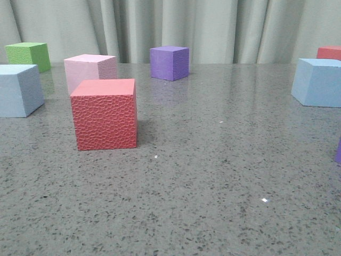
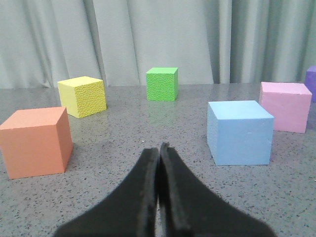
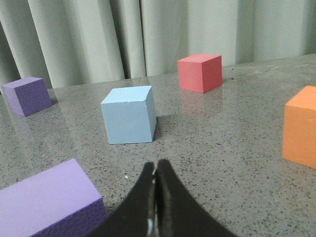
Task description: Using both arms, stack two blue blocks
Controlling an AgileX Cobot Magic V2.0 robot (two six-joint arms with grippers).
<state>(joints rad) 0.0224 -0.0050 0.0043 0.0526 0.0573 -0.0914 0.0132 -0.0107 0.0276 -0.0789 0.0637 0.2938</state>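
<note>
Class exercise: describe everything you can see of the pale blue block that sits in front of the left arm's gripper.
The blue block is a pale sky-blue cube with smooth, matte, foam-like faces and crisp edges. It sits upright and flat on the speckled grey table, touching nothing else. A pink cube stands just behind it, apart. The left gripper, shut and empty, is short of the block. In the front view it lies at the picture's left edge.

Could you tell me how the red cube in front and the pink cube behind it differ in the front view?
The red cube has a pebbled, bumpy face; the pink cube looks smooth. The red cube is saturated, the pink cube pale. The red cube stands nearer the camera, partly hiding the pink cube. Both sit upright on the table.
</note>
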